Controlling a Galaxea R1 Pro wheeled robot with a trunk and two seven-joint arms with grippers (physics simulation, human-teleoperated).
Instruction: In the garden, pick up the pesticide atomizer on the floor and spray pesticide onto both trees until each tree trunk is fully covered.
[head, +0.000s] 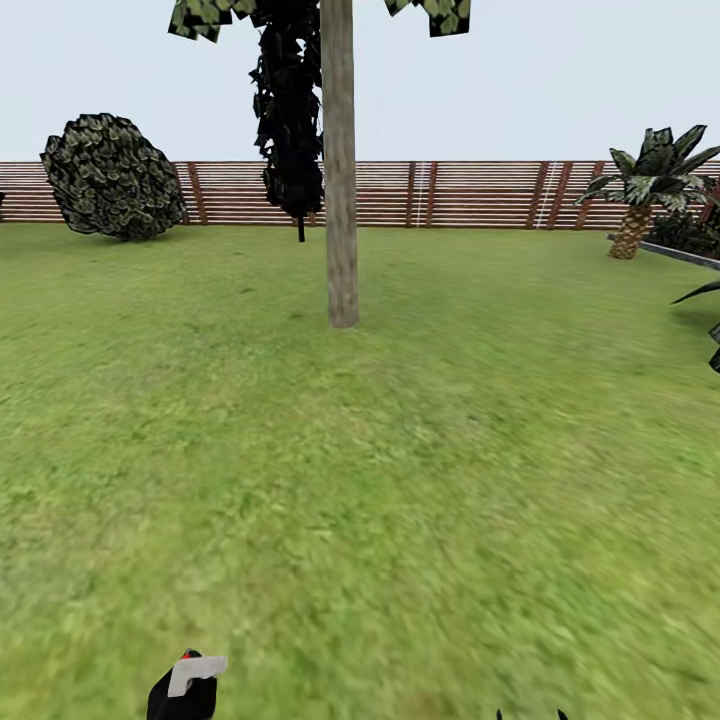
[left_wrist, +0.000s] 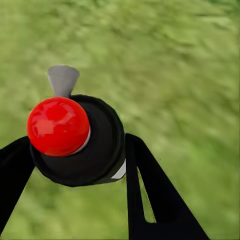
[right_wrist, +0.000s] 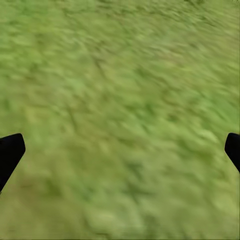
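Note:
One tree stands straight ahead on the lawn, its mottled tan-grey tree trunk (head: 341, 200) rising to flat green leaves (head: 205, 17) at the top of the head view. My left gripper (left_wrist: 75, 167) is shut on the pesticide atomizer (left_wrist: 80, 145), a dark cylinder with a red dot on its cap and a grey nozzle. In the head view the pesticide atomizer (head: 190, 680) shows at the bottom left, well short of the trunk. My right gripper (right_wrist: 120, 150) hangs open over grass with nothing between its fingers; its tips (head: 530, 714) peek in at the bottom edge.
A brown slat fence (head: 470, 195) closes the lawn at the back. A round dark bush (head: 112, 177) sits at the far left, a near-black cone tree (head: 290, 110) behind the trunk, a striped-leaf plant (head: 650, 180) and a grey ledge (head: 680, 255) at the right.

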